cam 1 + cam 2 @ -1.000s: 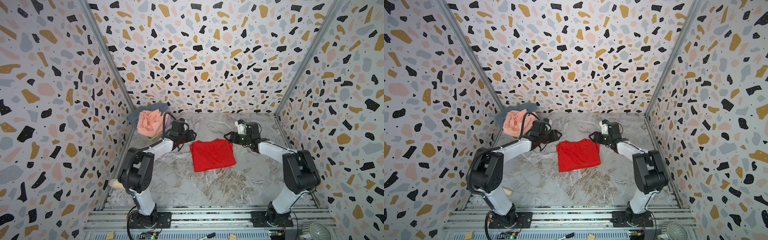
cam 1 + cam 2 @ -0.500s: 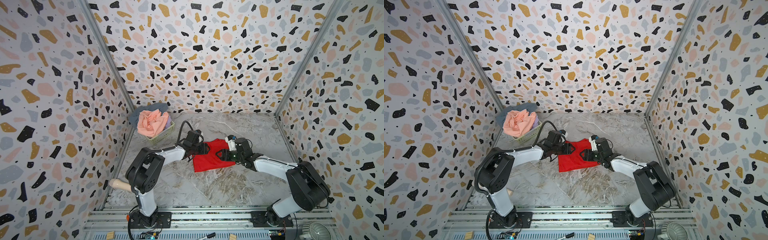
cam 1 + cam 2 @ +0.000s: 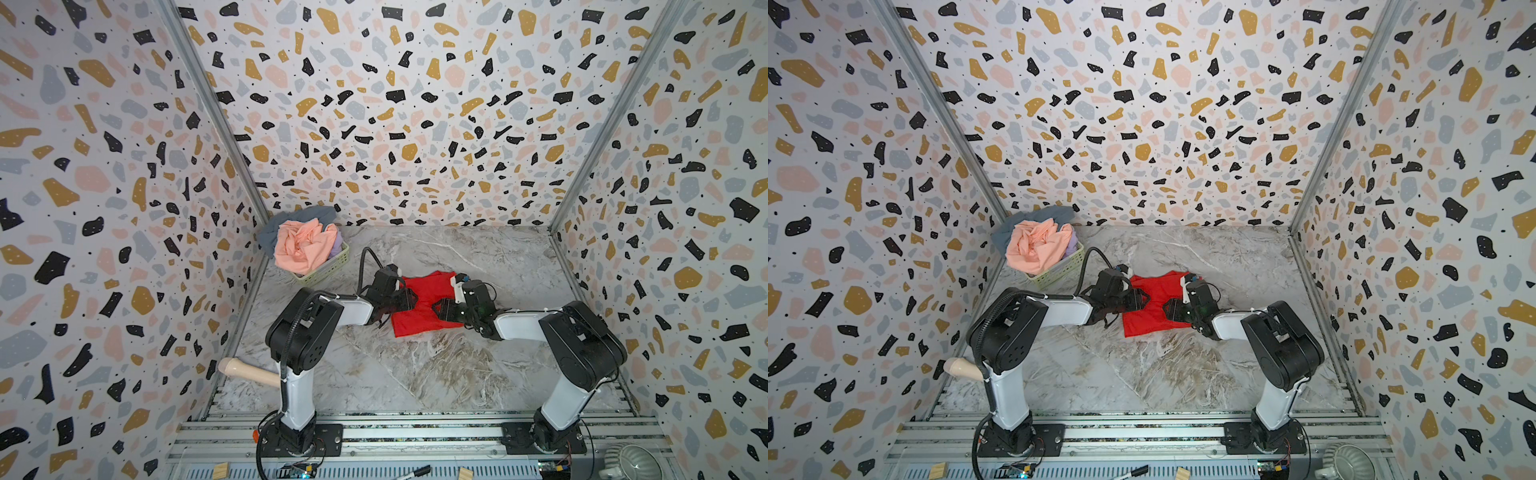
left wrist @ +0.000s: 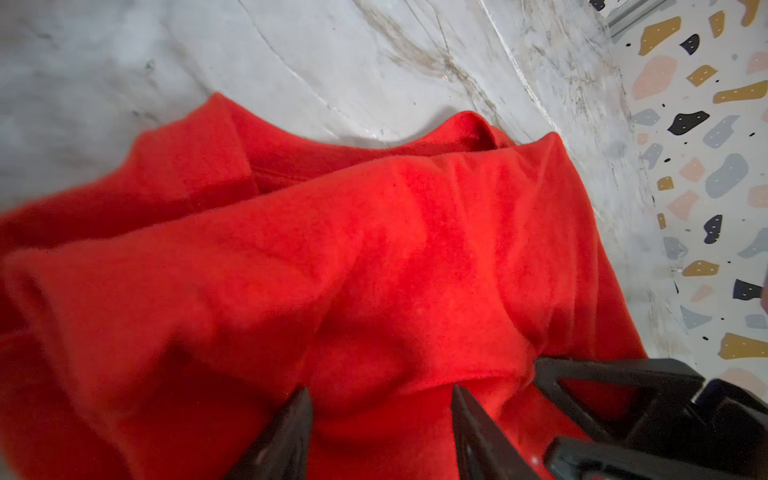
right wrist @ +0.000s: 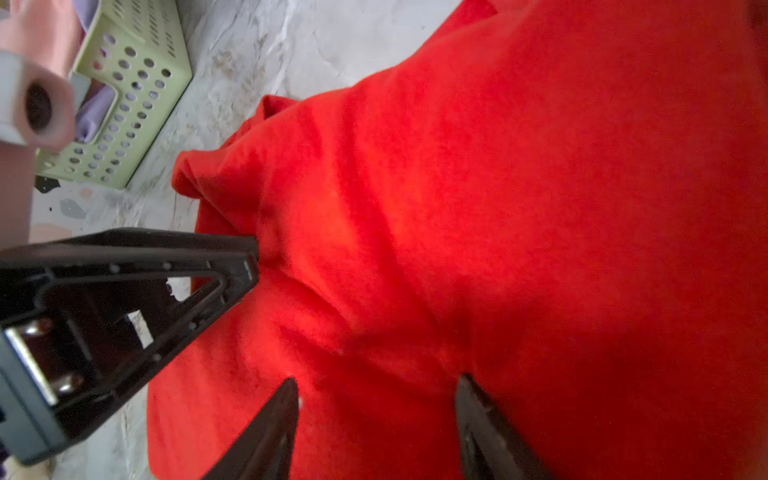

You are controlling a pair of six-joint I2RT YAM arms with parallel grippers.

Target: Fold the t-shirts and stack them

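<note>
Seemingly marble tabletop [image 3: 415, 365], terrazzo walls [image 3: 415, 104]

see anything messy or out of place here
The red t-shirt mid-table is creased and bunched, not flat. The basket in the far-left corner overflows: a peach shirt heaps above the rim and a grey-blue shirt hangs out behind it.

In a top view, a red t-shirt [image 3: 419, 322] lies rumpled on the marble table [image 3: 415, 374], near its middle. The left gripper [image 3: 409, 298] sits over the shirt's left edge and the right gripper [image 3: 438, 308] over its right part, their tips facing each other, close together. In the far left corner, 1 pale green basket [image 3: 328, 269] holds a peach-pink shirt [image 3: 303, 247] heaped against a grey-blue shirt [image 3: 286, 224], with some lilac cloth [image 3: 338, 243] beside them. A pale handle [image 3: 249, 371] lies at the table's left edge.
</note>
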